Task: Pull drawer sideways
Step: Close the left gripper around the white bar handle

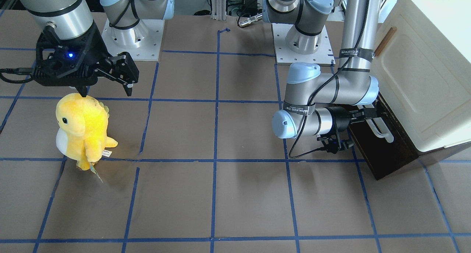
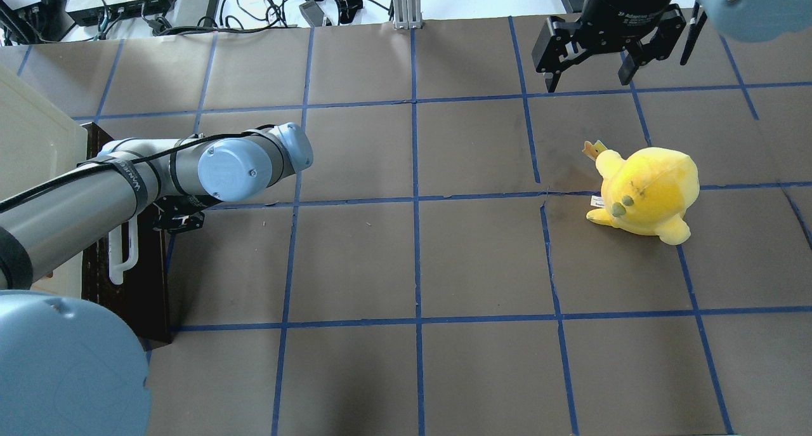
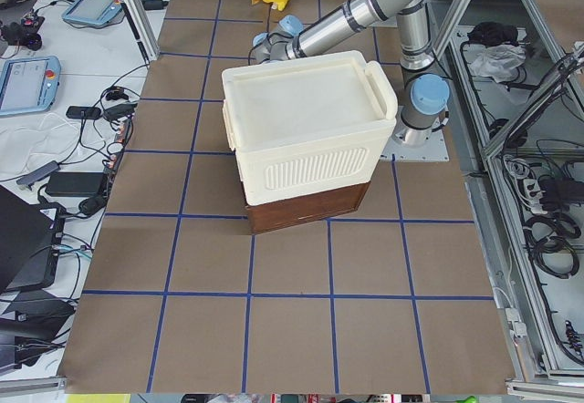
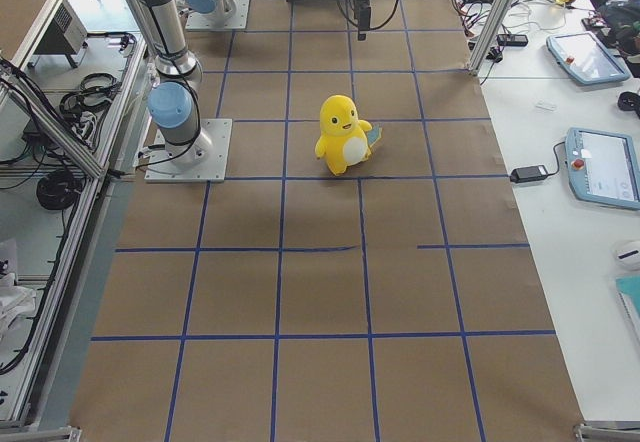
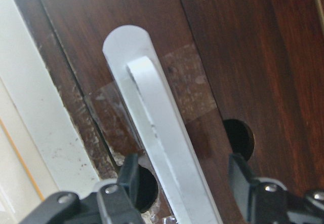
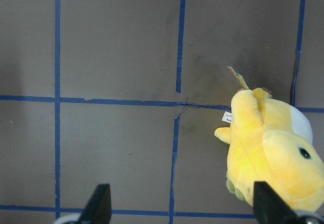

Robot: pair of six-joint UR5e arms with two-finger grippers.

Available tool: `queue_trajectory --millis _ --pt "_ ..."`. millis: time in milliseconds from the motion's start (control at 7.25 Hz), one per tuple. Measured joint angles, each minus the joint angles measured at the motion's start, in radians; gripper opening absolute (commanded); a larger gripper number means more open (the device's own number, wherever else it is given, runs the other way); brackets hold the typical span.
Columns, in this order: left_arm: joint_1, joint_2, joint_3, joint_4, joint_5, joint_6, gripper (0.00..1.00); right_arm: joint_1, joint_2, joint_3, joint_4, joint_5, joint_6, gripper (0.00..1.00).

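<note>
The dark brown drawer [image 1: 382, 155] sits at the bottom of the cream cabinet [image 1: 423, 80], with its long white bar handle [image 1: 382, 130] on the front. My left gripper [image 1: 372, 115] reaches sideways to the handle. In the left wrist view its two black fingers [image 5: 124, 183] stand on either side of the white bar [image 5: 162, 127] with gaps, so the left gripper [image 5: 182, 183] is open around it. The drawer [image 2: 130, 284] also shows in the overhead view. My right gripper [image 2: 590, 74] is open and empty, raised above the table beyond the yellow plush.
A yellow plush toy [image 1: 82, 127] stands on the brown, blue-taped table [image 1: 220, 194], just below my right gripper [image 1: 106, 88]; it also shows in the right wrist view [image 6: 273, 153]. The cabinet door has a small brown wooden handle [image 1: 385, 41]. The arm bases [image 1: 132, 32] stand at the back.
</note>
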Motion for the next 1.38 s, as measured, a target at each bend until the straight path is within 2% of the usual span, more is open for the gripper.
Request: queue_trajectory --millis 276,414,690,1241,1379 --pt "-0.003 -0.001 0.0 0.001 -0.005 0.0 0.67 0.0 0.0 0.0 0.0 0.0 0.0 1.0" --pt "-0.003 -0.002 0.001 0.001 -0.005 0.0 0.59 0.0 0.0 0.0 0.0 0.0 0.0 1.0" --pt "-0.004 0.0 0.001 0.001 -0.008 0.0 0.53 0.0 0.0 0.0 0.0 0.0 0.0 1.0" --pt "-0.004 0.0 0.001 -0.001 -0.009 0.0 0.52 0.0 0.0 0.0 0.0 0.0 0.0 1.0" --pt "-0.004 0.0 0.001 0.0 -0.009 0.0 0.49 0.0 0.0 0.0 0.0 0.0 0.0 1.0"
